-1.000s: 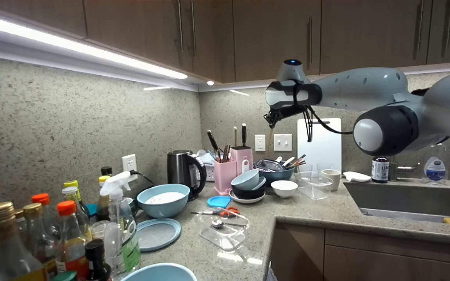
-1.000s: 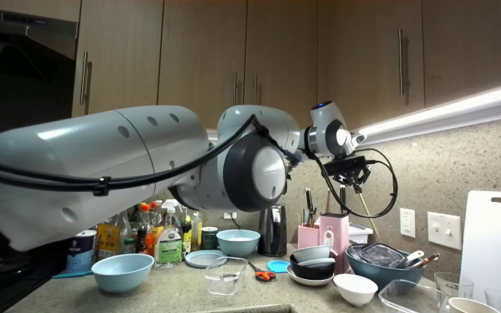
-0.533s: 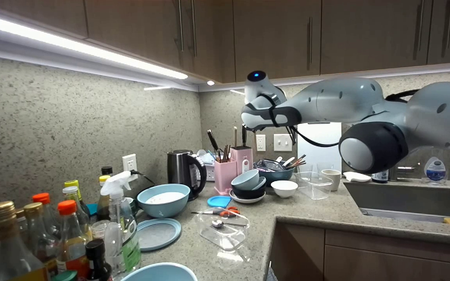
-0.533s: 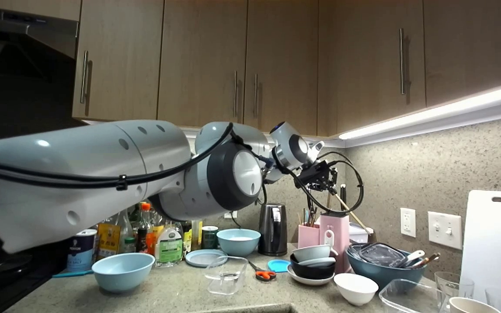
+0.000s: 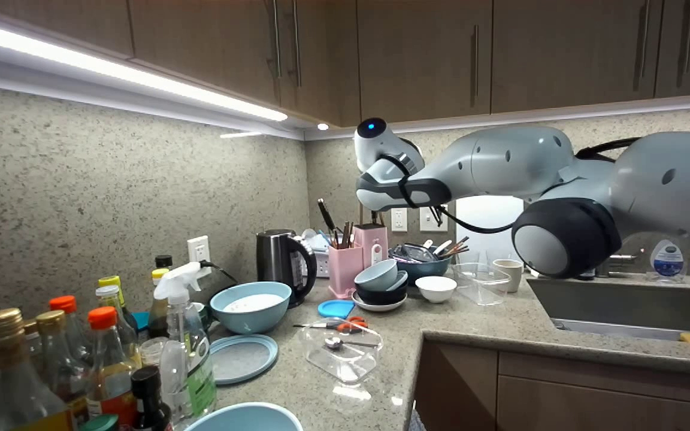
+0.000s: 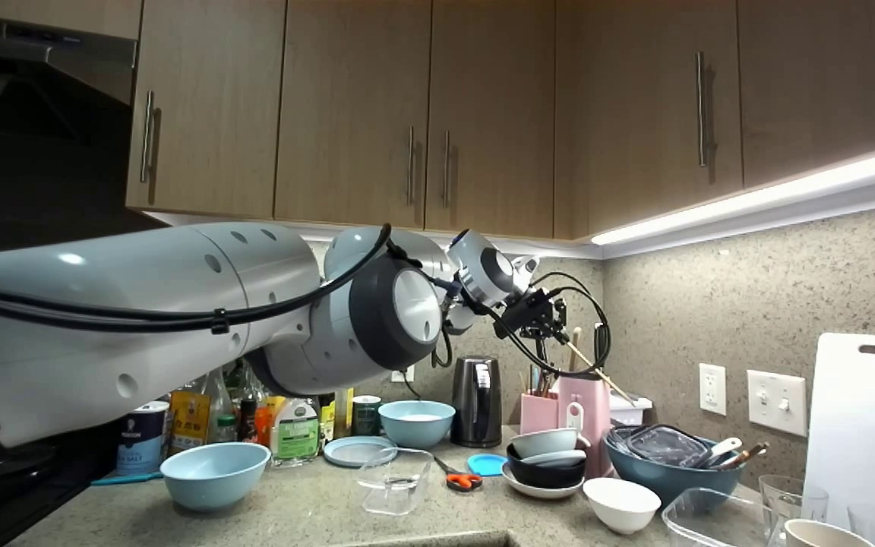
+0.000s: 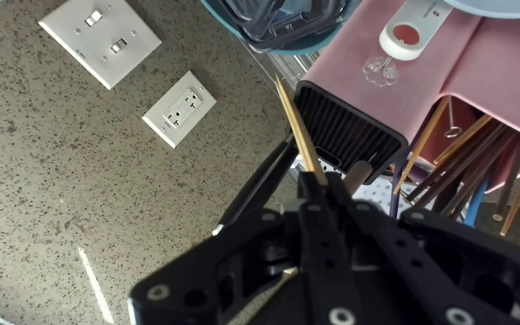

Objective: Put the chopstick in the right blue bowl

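Note:
My gripper (image 6: 561, 336) is shut on a thin light wooden chopstick (image 6: 614, 387), held in the air above the pink knife block. In the wrist view the gripper (image 7: 316, 180) has its fingertips together around the chopstick (image 7: 297, 124), which looks like two slim sticks lying together and points away, tilted. The right blue bowl (image 5: 249, 318), round and light blue with a white inside, stands by the black kettle; it also shows in an exterior view (image 6: 416, 433). The gripper is well apart from it. The arm hides the gripper in an exterior view.
A similar light-blue bowl (image 6: 213, 482) stands farther along the counter. The black kettle (image 6: 475, 403), pink knife block (image 6: 585, 414), pink utensil holder (image 5: 345, 272), stacked bowls (image 6: 548, 472) and full dark-blue bowl (image 6: 669, 479) stand close by. A wall outlet (image 7: 179, 109) faces the gripper.
The arm has moved lower and, in both exterior views, leftward, from above the full dark-blue bowl to above the pink knife block. The chopstick moved with it and tilts more.

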`<state>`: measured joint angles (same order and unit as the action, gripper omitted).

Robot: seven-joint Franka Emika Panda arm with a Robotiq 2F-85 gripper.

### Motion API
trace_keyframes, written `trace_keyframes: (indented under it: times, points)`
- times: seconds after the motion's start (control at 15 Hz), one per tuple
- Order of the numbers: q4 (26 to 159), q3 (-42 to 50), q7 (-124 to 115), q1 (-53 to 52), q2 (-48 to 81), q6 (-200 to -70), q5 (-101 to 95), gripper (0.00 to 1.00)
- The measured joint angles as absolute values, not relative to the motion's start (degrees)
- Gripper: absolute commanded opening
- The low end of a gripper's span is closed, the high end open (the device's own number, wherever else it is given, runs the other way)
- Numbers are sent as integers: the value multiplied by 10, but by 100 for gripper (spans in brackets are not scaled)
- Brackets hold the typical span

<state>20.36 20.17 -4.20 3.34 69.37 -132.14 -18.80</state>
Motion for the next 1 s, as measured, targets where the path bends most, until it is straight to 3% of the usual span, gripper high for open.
trace_keyframes:
  times: [1.0]
  points:
    - [205, 166, -40, 122, 740, -1417, -175, 2]
